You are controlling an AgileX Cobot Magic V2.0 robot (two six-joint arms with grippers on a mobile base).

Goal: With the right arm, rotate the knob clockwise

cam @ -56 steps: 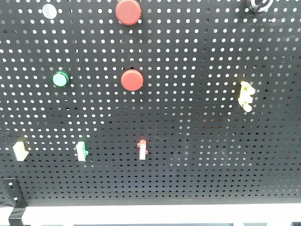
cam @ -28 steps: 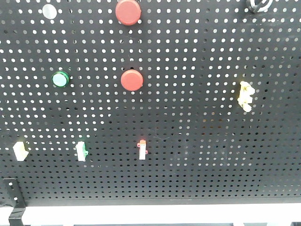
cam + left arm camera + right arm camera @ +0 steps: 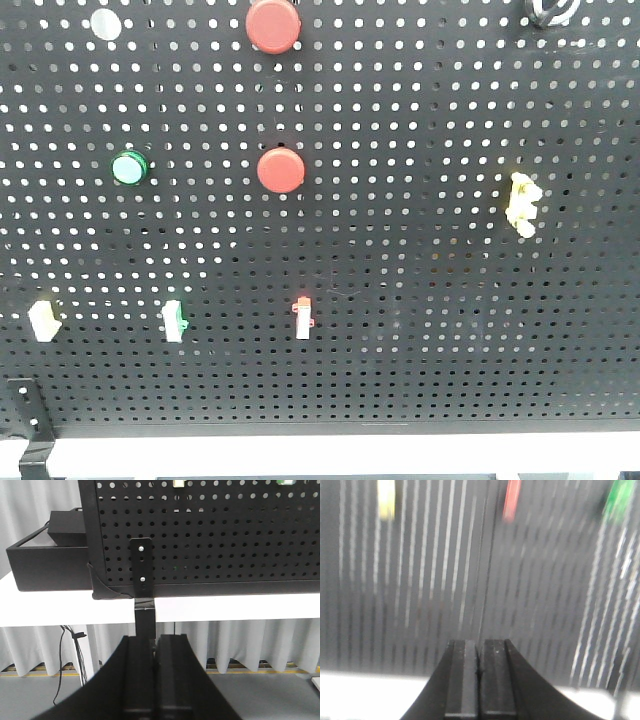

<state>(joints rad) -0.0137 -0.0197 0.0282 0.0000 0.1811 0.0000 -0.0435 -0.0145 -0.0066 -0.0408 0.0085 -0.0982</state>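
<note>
The knob [image 3: 548, 10] sits at the very top right corner of the black pegboard [image 3: 400, 330], cut off by the edge of the front view so only its shiny rim and part of its dark centre show. Nothing touches it and nothing stands in front of it. Well to its left along the top are a large red button [image 3: 273, 24] and, further left, a flat silver disc [image 3: 104, 23]. Below those come a second red button [image 3: 280, 171] and a green button [image 3: 128, 167]. A yellow clip [image 3: 521, 204] hangs on the right side, below the knob, and low on the board a cream clip [image 3: 43, 319], a green-and-white clip [image 3: 174, 321] and a red-and-white clip [image 3: 302, 318] stand in a row. The right pincer [image 3: 479, 680] has its fingers pressed together on nothing; the board behind it is streaked with blur. The left pincer [image 3: 154, 680] is likewise closed and empty, low before the white worktop [image 3: 225, 610], facing a black bracket [image 3: 142, 570] at the board's lower corner.
</note>
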